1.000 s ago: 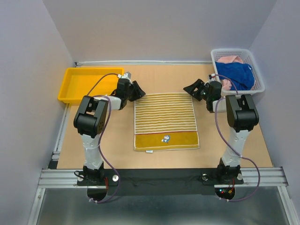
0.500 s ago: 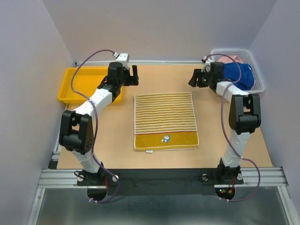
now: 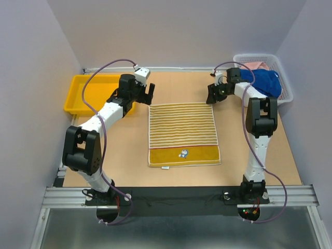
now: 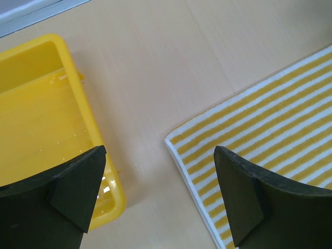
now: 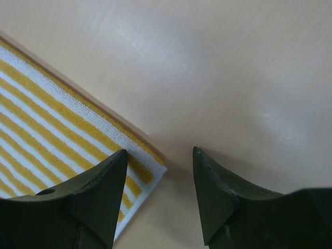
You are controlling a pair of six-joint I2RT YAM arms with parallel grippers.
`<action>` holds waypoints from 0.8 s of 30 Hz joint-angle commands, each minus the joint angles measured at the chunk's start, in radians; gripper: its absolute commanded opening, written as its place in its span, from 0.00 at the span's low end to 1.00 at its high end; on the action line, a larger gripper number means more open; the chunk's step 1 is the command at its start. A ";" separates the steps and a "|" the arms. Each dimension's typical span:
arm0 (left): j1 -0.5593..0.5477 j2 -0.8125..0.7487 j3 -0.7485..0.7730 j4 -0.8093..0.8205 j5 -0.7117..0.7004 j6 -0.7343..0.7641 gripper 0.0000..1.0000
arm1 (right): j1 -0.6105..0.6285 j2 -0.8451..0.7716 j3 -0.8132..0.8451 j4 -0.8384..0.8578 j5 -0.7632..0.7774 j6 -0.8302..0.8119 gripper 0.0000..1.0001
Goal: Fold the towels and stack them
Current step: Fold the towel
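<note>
We counted 0 of 3 folded: the striped towel (image 3: 182, 134) lay flat mid-table, with the blue towel (image 3: 265, 83) and pink towel (image 3: 254, 65) in the basket (image 3: 286, 92). Open and empty, the left gripper (image 3: 148, 92) and right gripper (image 3: 213, 95) hung over its far corners.

Yellow tray (image 3: 87, 94) on the tan table's (image 3: 129, 155) far-left corner, white mesh basket (image 3: 286, 88) far right.

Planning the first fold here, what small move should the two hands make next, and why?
Probably lower both and pinch: the left hand, open, and the right hand each hover over a far corner of the flat striped towel, gripping nothing.
</note>
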 commanded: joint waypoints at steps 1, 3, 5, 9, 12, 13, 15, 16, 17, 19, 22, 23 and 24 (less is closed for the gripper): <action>-0.001 -0.022 -0.006 0.023 0.035 0.040 0.97 | -0.005 0.037 0.097 -0.130 -0.044 -0.101 0.59; -0.001 -0.016 -0.006 0.026 0.041 0.042 0.97 | -0.005 0.060 0.119 -0.165 -0.045 -0.112 0.58; -0.001 -0.013 -0.006 0.024 0.043 0.045 0.97 | -0.003 0.074 0.127 -0.184 -0.051 -0.121 0.55; -0.001 -0.016 0.005 0.012 0.063 0.057 0.96 | 0.007 0.106 0.147 -0.239 -0.064 -0.158 0.53; -0.001 -0.021 0.013 0.003 0.076 0.077 0.96 | 0.016 0.124 0.160 -0.277 -0.067 -0.176 0.52; -0.001 -0.019 0.017 -0.002 0.080 0.080 0.96 | 0.018 0.138 0.165 -0.283 -0.059 -0.181 0.52; -0.001 -0.013 0.029 -0.012 0.084 0.089 0.96 | 0.023 0.152 0.174 -0.296 -0.042 -0.187 0.51; -0.001 -0.010 0.036 -0.015 0.087 0.094 0.96 | 0.023 0.166 0.183 -0.297 -0.041 -0.187 0.51; -0.001 -0.005 0.040 -0.018 0.090 0.100 0.96 | 0.021 0.170 0.190 -0.300 -0.041 -0.187 0.48; -0.001 0.010 0.060 -0.029 0.096 0.114 0.96 | 0.024 0.183 0.200 -0.305 -0.035 -0.187 0.45; -0.001 0.040 0.091 -0.046 0.116 0.149 0.96 | 0.026 0.195 0.206 -0.325 -0.015 -0.195 0.43; -0.001 0.050 0.098 -0.051 0.122 0.160 0.96 | 0.026 0.196 0.205 -0.328 -0.012 -0.198 0.42; -0.001 0.060 0.106 -0.057 0.133 0.172 0.97 | 0.026 0.203 0.206 -0.334 -0.005 -0.205 0.41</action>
